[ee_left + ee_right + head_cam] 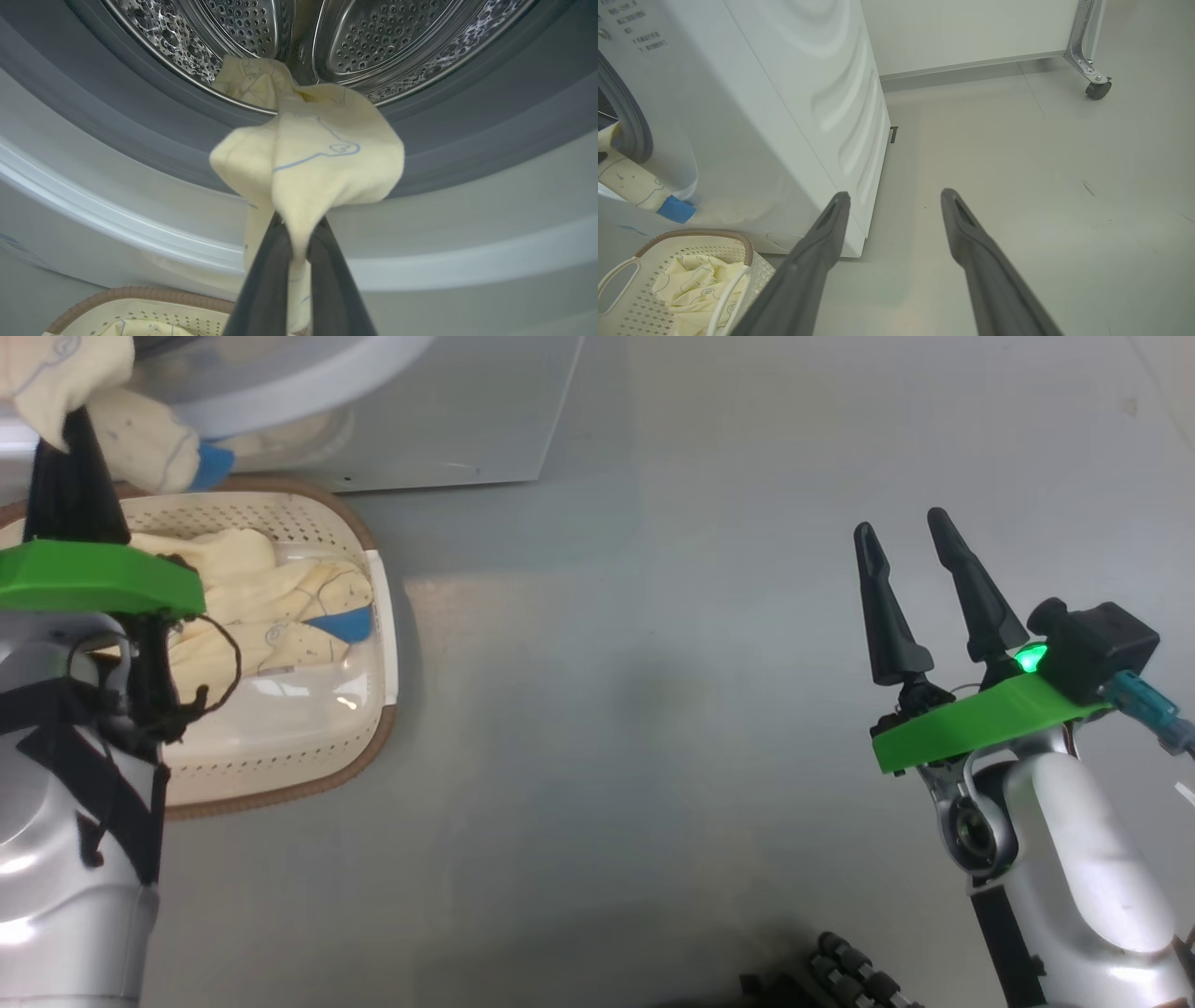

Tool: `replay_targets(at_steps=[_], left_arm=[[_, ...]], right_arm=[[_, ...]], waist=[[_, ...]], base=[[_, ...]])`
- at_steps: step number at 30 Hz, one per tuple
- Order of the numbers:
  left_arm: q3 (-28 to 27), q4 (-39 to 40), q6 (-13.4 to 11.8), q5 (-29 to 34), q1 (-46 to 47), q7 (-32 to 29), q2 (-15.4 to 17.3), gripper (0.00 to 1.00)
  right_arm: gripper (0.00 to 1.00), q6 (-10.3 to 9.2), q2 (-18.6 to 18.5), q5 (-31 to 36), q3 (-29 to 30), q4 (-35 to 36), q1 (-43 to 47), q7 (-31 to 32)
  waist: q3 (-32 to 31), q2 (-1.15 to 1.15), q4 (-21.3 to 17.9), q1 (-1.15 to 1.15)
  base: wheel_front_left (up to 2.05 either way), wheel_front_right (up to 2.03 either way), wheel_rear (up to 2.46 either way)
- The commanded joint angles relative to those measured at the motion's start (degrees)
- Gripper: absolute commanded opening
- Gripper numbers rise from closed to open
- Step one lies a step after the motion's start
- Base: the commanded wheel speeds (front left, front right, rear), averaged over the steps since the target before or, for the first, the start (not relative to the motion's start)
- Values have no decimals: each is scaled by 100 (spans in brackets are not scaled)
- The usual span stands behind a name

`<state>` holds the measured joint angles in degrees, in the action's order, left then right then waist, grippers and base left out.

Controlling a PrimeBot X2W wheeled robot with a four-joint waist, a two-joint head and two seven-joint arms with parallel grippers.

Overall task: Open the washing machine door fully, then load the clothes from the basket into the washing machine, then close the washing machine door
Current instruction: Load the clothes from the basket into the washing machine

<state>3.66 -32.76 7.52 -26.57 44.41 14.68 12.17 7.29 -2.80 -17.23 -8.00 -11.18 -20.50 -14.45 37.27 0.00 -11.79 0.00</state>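
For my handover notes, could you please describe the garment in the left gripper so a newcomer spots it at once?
Find the white washing machine; before its steel drum, the left gripper pinches a pale yellow garment with blue outlines. Unlike the clothes lying in the basket, it hangs in the air.

Left claw point(300, 222) pinched tight, arm reaching forward; right claw point(901, 521) spread wide, forearm held low.

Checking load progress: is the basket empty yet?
Not empty: pale yellow clothes lie in the basket; the shut left pincer holds another garment.
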Motion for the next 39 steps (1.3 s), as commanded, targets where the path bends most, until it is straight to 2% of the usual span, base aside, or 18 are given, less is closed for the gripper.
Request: replay_targets(at_steps=[1, 6, 12, 14, 16, 24, 29, 32, 39], left_arm=[[-232, 289, -3, 68, -40, 32, 226, 0], [-458, 1016, -3, 254, -93, 32, 361, 0], [-208, 1372, -3, 347, 317, 32, 741, 0], [-16, 1299, -3, 351, 609, -48, 990, 0], [179, 1130, -3, 367, 1123, -437, 1357, 0], [583, 637, -3, 21, 2587, -1394, 2184, 0], [804, 342, -3, 13, 3331, -1653, 2503, 0], [1091, 129, -3, 223, 3798, -1628, 2717, 0], [1251, -626, -4, 300, 4884, -1297, 2797, 0]], right_arm=[[100, 20, -8, 45, -72, 136, 45, -55], [100, 20, -8, 58, -69, 139, 27, -55], [100, 20, -8, -10, -134, 122, -26, -55], [100, 20, -8, -52, -176, 122, -59, -55], [100, 20, -8, -158, -197, 107, -88, -55], [100, 20, -8, -452, -325, 128, -255, -55], [100, 20, -8, -581, -408, 130, -392, -55], [100, 20, -8, -696, -498, 127, -498, -55], [100, 20, -8, -971, -746, 249, -614, -55]], waist=[[2, 0, 34, 0], [52, 0, 93, 0], [191, 0, 45, 0], [264, 0, -4, 0], [367, 0, -77, 0], [811, 0, -342, 0], [1135, 0, -445, 0], [1281, 0, -546, 0], [1462, 0, -829, 0]], base=[[0, 0, 0], [0, 0, 0], [0, 0, 0], [0, 0, 0], [0, 0, 0], [0, 0, 0], [0, 0, 0], [0, 0, 0], [0, 0, 0]])
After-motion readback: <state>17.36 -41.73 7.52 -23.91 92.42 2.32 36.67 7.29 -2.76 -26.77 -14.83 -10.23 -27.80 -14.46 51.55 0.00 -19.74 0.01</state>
